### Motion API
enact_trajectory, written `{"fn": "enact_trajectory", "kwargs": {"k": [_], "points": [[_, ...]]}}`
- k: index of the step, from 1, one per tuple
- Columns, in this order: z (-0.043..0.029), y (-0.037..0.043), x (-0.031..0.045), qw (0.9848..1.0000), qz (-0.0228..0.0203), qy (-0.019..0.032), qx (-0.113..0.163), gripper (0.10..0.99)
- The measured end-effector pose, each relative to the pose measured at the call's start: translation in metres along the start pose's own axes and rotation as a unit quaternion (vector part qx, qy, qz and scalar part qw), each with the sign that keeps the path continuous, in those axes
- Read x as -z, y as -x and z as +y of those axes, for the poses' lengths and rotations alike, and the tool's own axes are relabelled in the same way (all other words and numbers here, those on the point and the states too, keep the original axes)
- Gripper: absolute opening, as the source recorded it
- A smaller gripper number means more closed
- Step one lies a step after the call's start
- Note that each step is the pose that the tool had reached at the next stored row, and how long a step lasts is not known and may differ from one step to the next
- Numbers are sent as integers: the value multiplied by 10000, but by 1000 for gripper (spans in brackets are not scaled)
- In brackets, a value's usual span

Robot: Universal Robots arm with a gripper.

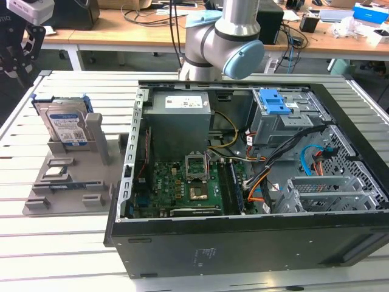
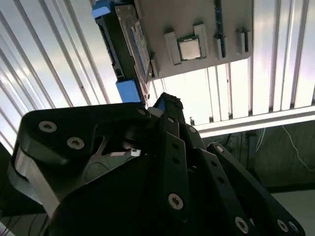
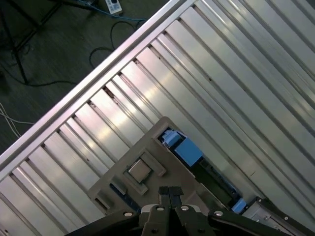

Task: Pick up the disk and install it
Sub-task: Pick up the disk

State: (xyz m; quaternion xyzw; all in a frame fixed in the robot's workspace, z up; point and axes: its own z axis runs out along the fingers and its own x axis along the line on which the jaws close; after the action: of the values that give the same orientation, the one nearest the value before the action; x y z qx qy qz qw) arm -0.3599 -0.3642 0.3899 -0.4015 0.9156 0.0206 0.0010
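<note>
Disk (image 1: 65, 125) upright in gray holder (image 1: 91, 176) — jaws closed, empty.

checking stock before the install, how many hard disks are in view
1. The disk stands on edge in the gray holder at the exterior view's left, outside the computer case. More may hide inside it.

Exterior view — raised, angled down across the slatted table (image 1: 61, 243) and the open computer case (image 1: 243, 243). Both wrist views ride close behind my gripper (image 3: 170, 191), looking down; all three share the grey holder (image 3: 147, 147) with the disk (image 3: 187, 150).
</note>
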Motion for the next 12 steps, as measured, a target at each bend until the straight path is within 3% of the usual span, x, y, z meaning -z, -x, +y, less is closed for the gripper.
{"fn": "enact_trajectory", "kwargs": {"k": [6, 12], "points": [[0, 0, 0, 9995, 12, 6, 307, 106], [0, 0, 0, 9980, 24, 11, 624, 106]]}}
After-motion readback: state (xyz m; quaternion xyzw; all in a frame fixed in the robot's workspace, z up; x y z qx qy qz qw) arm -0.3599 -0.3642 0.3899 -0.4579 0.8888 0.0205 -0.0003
